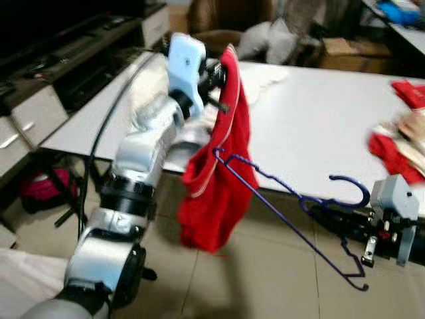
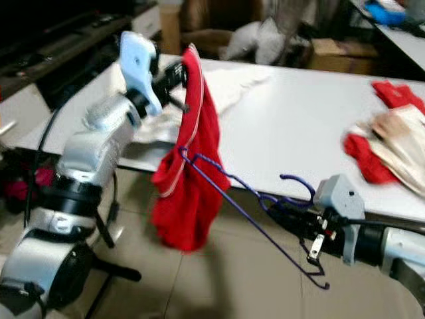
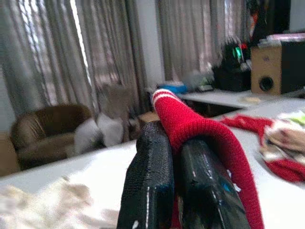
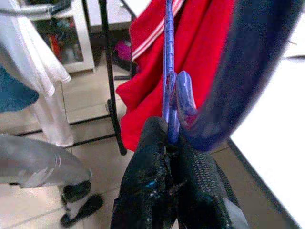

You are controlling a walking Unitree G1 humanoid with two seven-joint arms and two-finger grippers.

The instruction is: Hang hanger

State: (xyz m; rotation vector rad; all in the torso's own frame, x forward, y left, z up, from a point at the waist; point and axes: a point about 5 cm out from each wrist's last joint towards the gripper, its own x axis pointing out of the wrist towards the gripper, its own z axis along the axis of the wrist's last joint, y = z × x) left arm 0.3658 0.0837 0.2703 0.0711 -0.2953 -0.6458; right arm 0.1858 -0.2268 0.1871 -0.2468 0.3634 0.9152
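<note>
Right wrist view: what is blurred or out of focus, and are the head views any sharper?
Right wrist view: the blue hanger hook looms close and smeared; the fingers stay fairly crisp. Eye views: soft throughout, though the red garment and left gripper read clearly.

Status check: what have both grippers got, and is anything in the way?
Left gripper shut on red garment, held above the white table edge. Right gripper shut on blue hanger neck; hanger tip in front of the garment. Clothes pile lies aside.
</note>
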